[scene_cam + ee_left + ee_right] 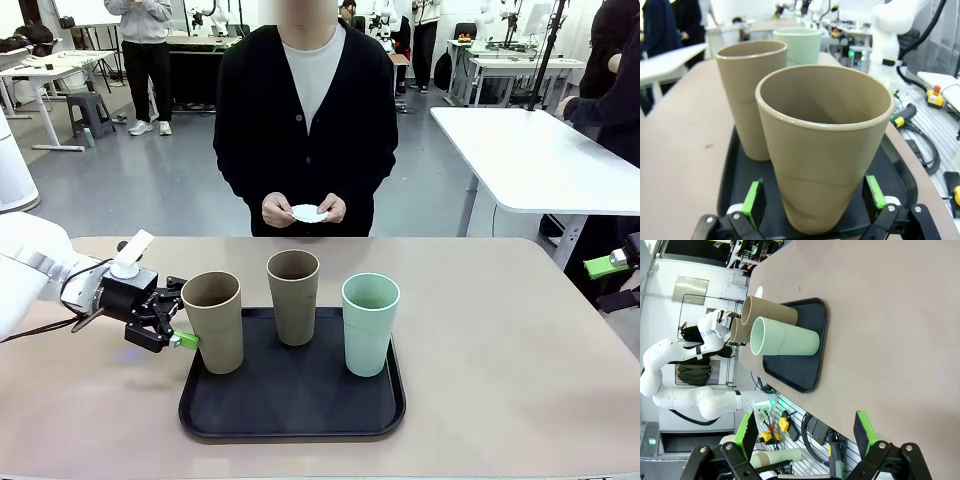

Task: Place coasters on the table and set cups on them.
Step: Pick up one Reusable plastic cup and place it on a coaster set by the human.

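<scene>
**Front:** 3 cups upright on black tray, mid-counter. L tan cup sits at tray's L edge, mid tan cup further back, mint cup at R. L tool is low at L tan cup's outer side, w/ one green pad just beside its wall. Person at far side holds a white coaster in both hands, above the far edge.

**L wrist:** L tool released, jaws wide, L tan cup standing betw. the fingers. Clear gap at one pad; other pad v. close to wall, contact can't tell. Mid tan cup and mint cup stand behind on the tray.

**R wrist:** view rolled sideways. R tool released, nothing betw. fingers, off counter's edge, well apart from cups. Mint cup is nearest, tan cups behind it, all on tray.
</scene>
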Tool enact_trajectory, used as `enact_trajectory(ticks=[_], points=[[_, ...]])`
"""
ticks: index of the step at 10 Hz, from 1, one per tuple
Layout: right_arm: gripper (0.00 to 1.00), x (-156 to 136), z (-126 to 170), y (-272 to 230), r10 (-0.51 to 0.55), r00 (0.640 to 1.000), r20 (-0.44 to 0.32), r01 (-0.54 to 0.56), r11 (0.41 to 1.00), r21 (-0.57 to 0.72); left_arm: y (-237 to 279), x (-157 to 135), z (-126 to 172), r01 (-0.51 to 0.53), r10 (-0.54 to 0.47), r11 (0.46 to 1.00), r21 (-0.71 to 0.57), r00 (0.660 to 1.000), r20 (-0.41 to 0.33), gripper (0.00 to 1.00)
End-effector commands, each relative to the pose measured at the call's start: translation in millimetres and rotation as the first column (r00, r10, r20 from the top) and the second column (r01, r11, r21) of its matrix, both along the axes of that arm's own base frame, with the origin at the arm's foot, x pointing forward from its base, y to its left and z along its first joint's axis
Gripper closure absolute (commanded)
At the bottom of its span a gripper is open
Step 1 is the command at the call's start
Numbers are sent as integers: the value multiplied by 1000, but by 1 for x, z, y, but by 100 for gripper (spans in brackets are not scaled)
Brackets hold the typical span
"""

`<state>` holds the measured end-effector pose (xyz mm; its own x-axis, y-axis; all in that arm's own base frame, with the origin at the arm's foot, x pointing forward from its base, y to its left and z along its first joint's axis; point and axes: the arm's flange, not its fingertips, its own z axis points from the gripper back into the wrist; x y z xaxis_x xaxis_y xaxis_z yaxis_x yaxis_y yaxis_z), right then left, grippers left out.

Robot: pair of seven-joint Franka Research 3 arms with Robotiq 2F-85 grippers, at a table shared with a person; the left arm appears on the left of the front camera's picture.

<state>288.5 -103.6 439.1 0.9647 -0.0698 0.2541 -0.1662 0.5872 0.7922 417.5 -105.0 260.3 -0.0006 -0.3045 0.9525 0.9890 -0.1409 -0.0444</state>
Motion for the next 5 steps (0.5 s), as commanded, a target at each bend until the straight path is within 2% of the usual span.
enact_trajectory(ticks=[1, 5], points=[[0, 0, 0, 0, 0, 1000, 3, 0, 1000, 10, -10, 3, -1, -23, 23, 1000, -4, 1000, 11, 0], [0, 0, 0, 0, 0, 1000, 3, 0, 1000, 10, -27, -1, -2, 11, -9, 999, -44, 999, 45, 0]])
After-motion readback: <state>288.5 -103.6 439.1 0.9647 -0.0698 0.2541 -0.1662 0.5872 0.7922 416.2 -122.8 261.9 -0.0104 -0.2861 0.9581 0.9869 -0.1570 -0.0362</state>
